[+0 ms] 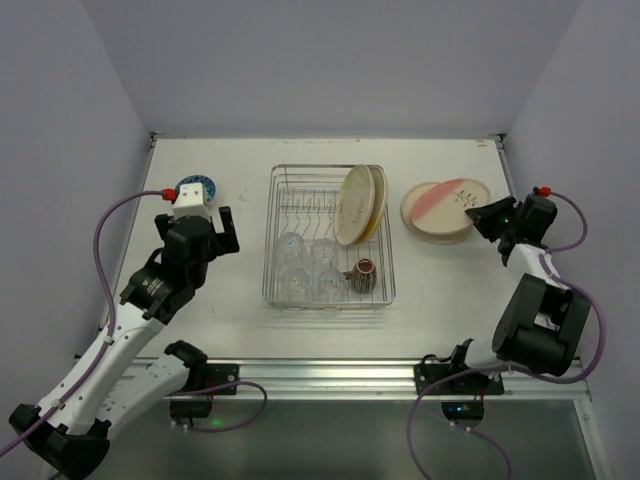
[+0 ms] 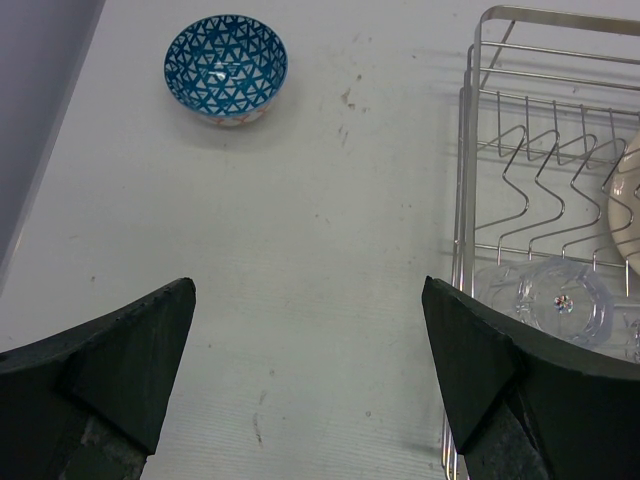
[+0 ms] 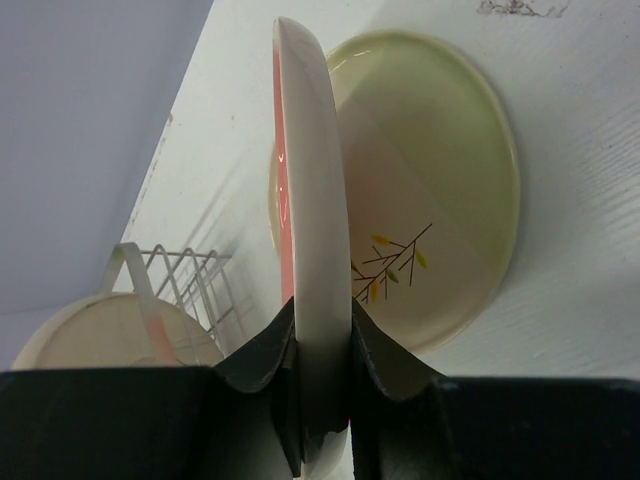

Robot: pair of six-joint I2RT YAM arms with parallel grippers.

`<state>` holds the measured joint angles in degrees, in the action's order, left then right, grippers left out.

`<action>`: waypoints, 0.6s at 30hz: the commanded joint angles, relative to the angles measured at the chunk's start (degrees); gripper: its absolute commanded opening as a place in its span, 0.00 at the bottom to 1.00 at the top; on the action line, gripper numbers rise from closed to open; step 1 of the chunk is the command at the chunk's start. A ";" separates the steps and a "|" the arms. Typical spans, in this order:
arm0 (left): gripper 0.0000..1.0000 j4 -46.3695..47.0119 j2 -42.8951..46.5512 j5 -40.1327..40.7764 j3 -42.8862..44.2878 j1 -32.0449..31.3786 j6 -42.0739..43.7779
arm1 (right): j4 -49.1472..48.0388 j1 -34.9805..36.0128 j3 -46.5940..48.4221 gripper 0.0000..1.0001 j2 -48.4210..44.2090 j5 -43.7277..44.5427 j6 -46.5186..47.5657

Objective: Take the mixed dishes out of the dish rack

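The dish rack (image 1: 270,240) stands mid-table and holds two cream plates (image 1: 358,205) on edge, several clear glasses (image 1: 292,246) and a brown mug (image 1: 362,272). To its right my right gripper (image 1: 490,215) is shut on the rim of a cream plate with a pink streak (image 1: 447,200). In the right wrist view that held plate (image 3: 310,200) is edge-on between my fingers (image 3: 322,340), over a pale-green plate (image 3: 430,180) lying on the table. My left gripper (image 1: 196,215) hangs open and empty left of the rack. The blue-patterned bowl (image 2: 226,68) sits on the table beyond it.
In the left wrist view the rack's left wall (image 2: 466,200) runs close beside my right finger (image 2: 470,350), with a glass (image 2: 565,300) just inside it. Purple walls close the table on the left, back and right.
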<state>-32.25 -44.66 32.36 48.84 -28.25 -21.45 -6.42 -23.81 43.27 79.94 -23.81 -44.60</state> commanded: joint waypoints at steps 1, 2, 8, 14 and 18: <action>1.00 2.37 0.46 1.13 -0.41 0.30 0.27 | -10.54 -0.36 1.92 0.13 1.35 -4.13 -1.54; 1.00 2.37 0.46 1.13 -0.41 0.39 0.27 | -10.90 -0.36 1.74 0.13 1.88 -4.31 -1.98; 1.00 2.45 0.54 0.95 -0.41 0.30 0.36 | -11.43 -0.36 1.91 0.17 6.00 -3.70 -2.33; 1.00 2.54 0.54 0.42 -0.50 0.30 0.45 | -8.71 -0.36 4.72 0.31 11.71 -3.35 -3.39; 1.00 2.63 0.54 0.16 -0.50 0.30 0.53 | -4.41 -0.36 8.15 0.42 14.71 -2.39 -3.04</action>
<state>-32.25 -44.66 32.29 48.84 -28.25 -21.45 -10.31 -24.10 46.94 93.78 -26.11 -47.33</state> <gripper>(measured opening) 0.997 0.412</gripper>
